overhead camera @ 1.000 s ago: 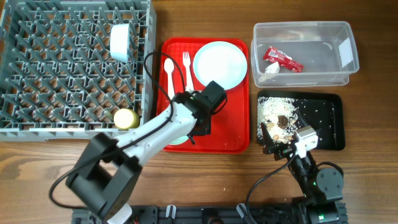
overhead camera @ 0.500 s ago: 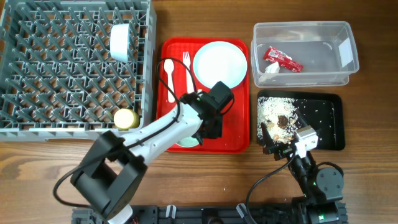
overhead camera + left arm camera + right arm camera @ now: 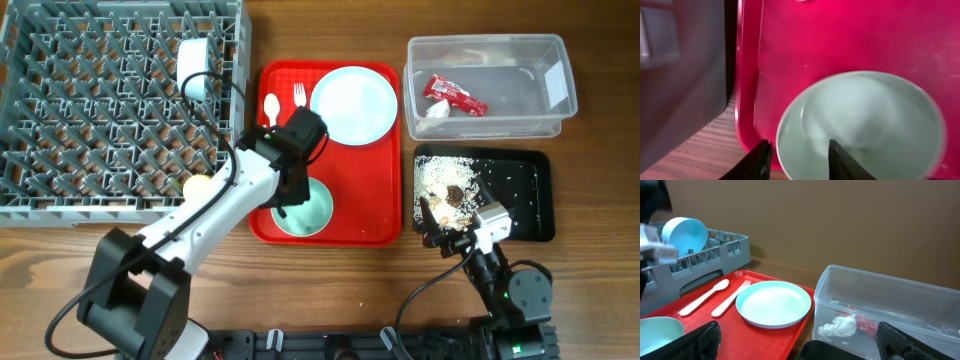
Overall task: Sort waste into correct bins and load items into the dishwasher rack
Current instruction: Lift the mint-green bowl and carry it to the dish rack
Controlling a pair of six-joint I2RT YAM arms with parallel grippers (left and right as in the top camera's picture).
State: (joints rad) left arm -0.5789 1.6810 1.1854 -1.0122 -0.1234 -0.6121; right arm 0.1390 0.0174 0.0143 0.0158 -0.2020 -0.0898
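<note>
Left arm (image 3: 220, 195) pulled toward the rack (image 3: 100, 100) across the wooden table (image 3: 350, 285), fingers (image 3: 760, 160) spread above the bowl (image 3: 860, 125).

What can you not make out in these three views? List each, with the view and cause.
Cup: overhead, partly behind the left arm's cable.
Bowl: left wrist, blurred, near rim cut off by the bottom edge.
Left gripper: overhead, fingertips hidden under its wrist.
Wrapper: overhead, print too small to read.
</note>
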